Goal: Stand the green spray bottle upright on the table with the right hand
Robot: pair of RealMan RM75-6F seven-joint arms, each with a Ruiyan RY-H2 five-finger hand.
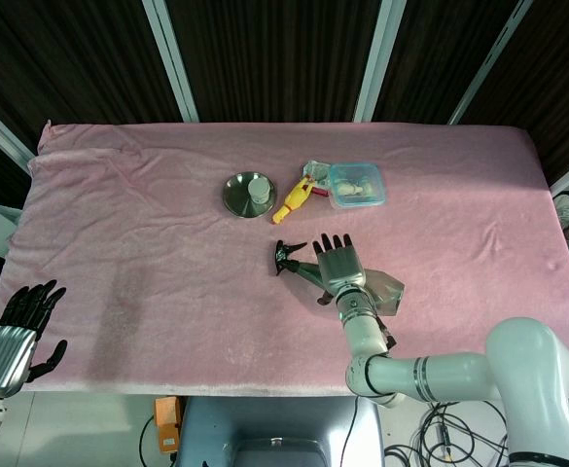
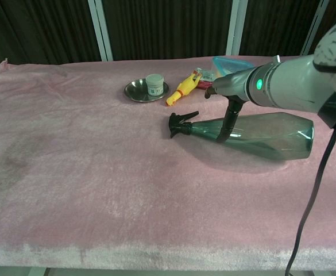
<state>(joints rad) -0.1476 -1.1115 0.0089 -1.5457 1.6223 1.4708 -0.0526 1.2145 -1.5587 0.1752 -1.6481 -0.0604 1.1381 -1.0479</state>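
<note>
The green spray bottle (image 2: 265, 135) lies on its side on the pink cloth, its black spray head (image 2: 181, 122) pointing left. In the head view its body (image 1: 389, 291) shows to the right of my right hand (image 1: 340, 265), which hovers over the neck with fingers spread flat. From the chest view, one dark finger (image 2: 228, 122) of that hand (image 2: 236, 86) reaches down and touches the bottle near the neck; nothing is gripped. My left hand (image 1: 21, 326) hangs off the table's near left corner, fingers apart and holding nothing.
A steel dish (image 1: 235, 195) holding a small white jar (image 1: 258, 188) sits behind the bottle. Next to it lie a yellow rubber chicken (image 1: 294, 201) and a blue-lidded box (image 1: 356, 184). The pink cloth (image 1: 128, 224) covers the whole table.
</note>
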